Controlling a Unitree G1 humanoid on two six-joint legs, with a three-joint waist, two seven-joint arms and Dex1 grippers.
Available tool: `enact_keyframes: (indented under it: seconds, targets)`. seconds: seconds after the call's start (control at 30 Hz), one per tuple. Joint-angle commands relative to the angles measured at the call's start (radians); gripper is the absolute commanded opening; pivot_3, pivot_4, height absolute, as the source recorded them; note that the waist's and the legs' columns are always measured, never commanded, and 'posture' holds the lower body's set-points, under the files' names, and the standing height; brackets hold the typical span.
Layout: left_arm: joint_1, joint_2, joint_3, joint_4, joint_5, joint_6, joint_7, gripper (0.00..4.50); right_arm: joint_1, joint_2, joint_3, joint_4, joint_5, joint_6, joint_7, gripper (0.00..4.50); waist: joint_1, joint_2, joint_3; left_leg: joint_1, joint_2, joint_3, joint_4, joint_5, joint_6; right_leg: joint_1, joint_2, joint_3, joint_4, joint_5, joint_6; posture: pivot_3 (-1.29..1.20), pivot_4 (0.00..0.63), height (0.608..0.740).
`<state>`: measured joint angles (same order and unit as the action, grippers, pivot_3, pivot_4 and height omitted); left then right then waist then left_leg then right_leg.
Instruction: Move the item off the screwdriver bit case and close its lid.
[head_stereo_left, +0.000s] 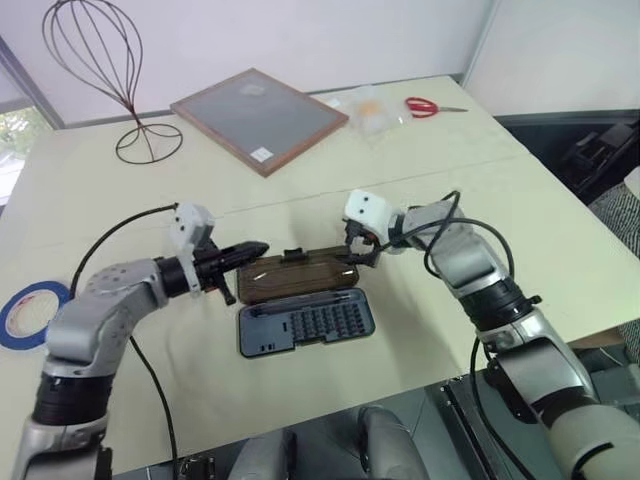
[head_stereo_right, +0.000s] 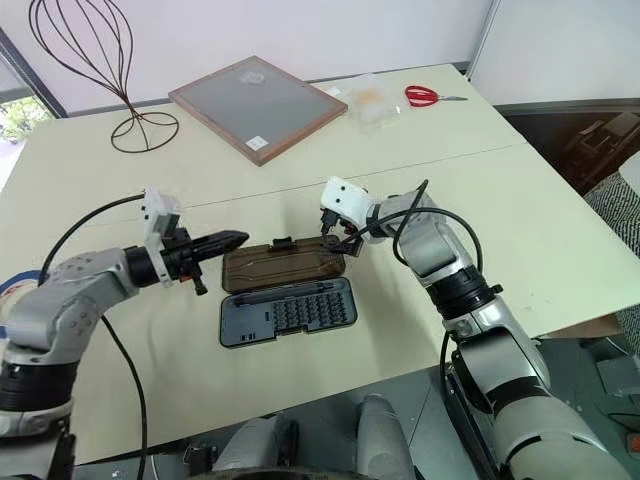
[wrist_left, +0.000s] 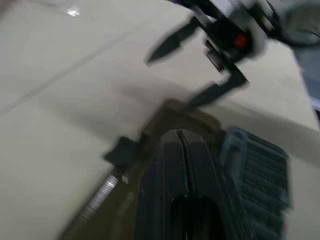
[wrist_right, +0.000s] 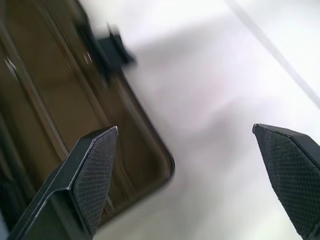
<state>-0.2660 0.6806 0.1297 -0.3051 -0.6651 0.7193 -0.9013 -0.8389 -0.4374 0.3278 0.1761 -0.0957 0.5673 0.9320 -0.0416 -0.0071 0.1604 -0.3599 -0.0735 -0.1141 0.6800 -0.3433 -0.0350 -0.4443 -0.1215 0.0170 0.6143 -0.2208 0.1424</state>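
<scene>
Between both grippers: lid (head_stereo_left: 298, 277), flat, untouched.

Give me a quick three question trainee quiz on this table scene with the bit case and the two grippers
1. True or false: the lid lies shut over the screwdriver bit case.
2. Which gripper has its fingers together: A left gripper, B right gripper?
3. What red-handled thing lies at the table's far edge?

Key: 1 false, it lies open flat beside the tray. 2 A. 3 scissors.
</scene>
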Motion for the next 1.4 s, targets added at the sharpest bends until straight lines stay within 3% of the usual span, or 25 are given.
enact_keyframes:
  seconds: [0.03, 0.13, 0.53, 0.7, 0.9, 1.4]
  targets:
    - [0.055, 0.057, -0.037, -0.071, -0.025, 0.017, -0.082, 0.00, -0.007, 0.003, -0.049, -0.030, 0.033, -0.028, -0.017, 4.47, 0.000, 0.000, 0.000, 0.000, 0.000, 0.000, 0.000, 0.000, 0.000, 0.000, 0.000, 0.000, 0.000, 0.000, 0.000, 0.00, 0.150, 0.740]
    - [0.108, 0.094, -0.086, -0.071, 0.025, -0.031, -0.133, 0.00, -0.015, 0.000, -0.054, -0.024, 0.045, -0.053, -0.017, 4.47, 0.001, 0.001, 0.000, 0.000, 0.000, 0.001, 0.000, 0.000, 0.000, 0.000, 0.000, 0.000, 0.000, 0.000, 0.000, 0.00, 0.150, 0.740]
    - [0.219, 0.043, -0.206, 0.075, 0.213, -0.239, -0.120, 0.00, -0.100, 0.010, -0.021, 0.041, 0.052, -0.044, 0.020, 4.47, 0.001, 0.001, 0.001, 0.000, 0.000, 0.001, -0.001, 0.000, 0.000, 0.000, 0.000, 0.000, 0.000, 0.000, 0.000, 0.00, 0.150, 0.740]
    - [0.227, 0.028, -0.216, 0.122, 0.246, -0.290, -0.112, 0.00, -0.185, 0.038, 0.017, 0.156, 0.056, -0.066, 0.105, 4.47, 0.001, 0.001, 0.000, 0.002, 0.000, 0.002, -0.001, 0.000, 0.000, 0.001, 0.000, 0.001, 0.000, 0.000, 0.000, 0.00, 0.150, 0.740]
    - [0.238, 0.014, -0.212, 0.124, 0.256, -0.307, -0.094, 0.00, -0.250, 0.082, 0.098, 0.343, 0.028, -0.258, 0.245, 4.47, 0.000, 0.001, 0.000, 0.003, 0.000, 0.001, -0.001, 0.000, 0.000, 0.001, 0.000, 0.001, 0.000, 0.000, 0.000, 0.00, 0.150, 0.740]
    - [0.282, 0.010, -0.192, 0.069, 0.247, -0.301, -0.051, 0.00, -0.355, 0.180, 0.082, 0.844, -0.072, -0.532, 0.155, 4.47, -0.004, 0.003, 0.000, 0.003, 0.000, 0.001, -0.001, 0.000, 0.000, 0.001, 0.000, 0.001, 0.001, 0.000, 0.000, 0.00, 0.150, 0.740]
